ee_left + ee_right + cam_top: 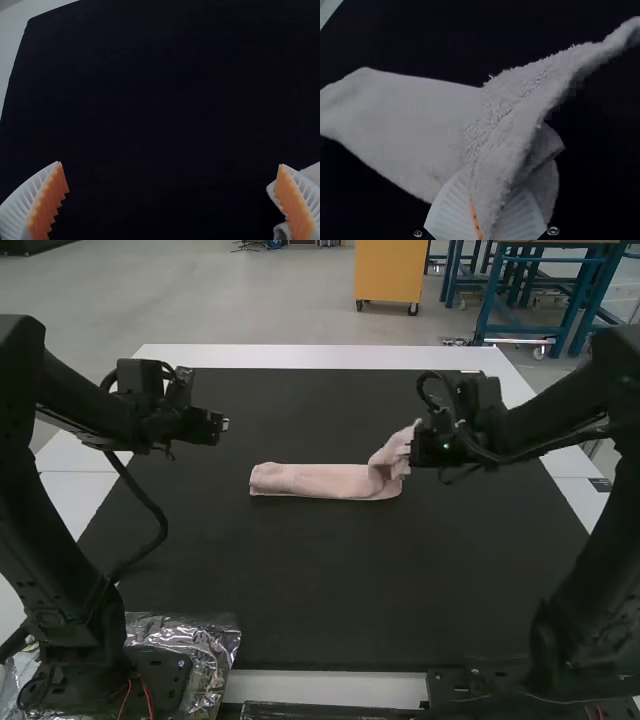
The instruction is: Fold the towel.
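- One towel [320, 481] was at risk of a skewed fold: the R gripper [408, 448] had only the right-end part, which rose bunched & twisted, so laying it down as it was would prob. leave a crooked, lumpy end.
- Slip risk too: if the pinch caught just some layers, the rest could peel off or drop out mid-fold, & the strip might open up.
- Drag risk: the L gripper [170, 164] held nothing, fingers wide apart, so nothing pinned the left end; a hard pull w/ the R gripper could slide the whole strip across the black mat [300, 580].
- Towel pos.: around mid-mat L-to-R, a bit toward the far side, folded into a narrow strip running left-right, left end flat on the mat.
- Rel. to R gripper: fingers closed on the lifted right-end cloth, w/ the flat strip stretching away to the left.
- Rel. to L gripper: towel lay to its right & somewhat nearer, apart from it.
- Exact no. of layers in the pinch: couldn't tell.
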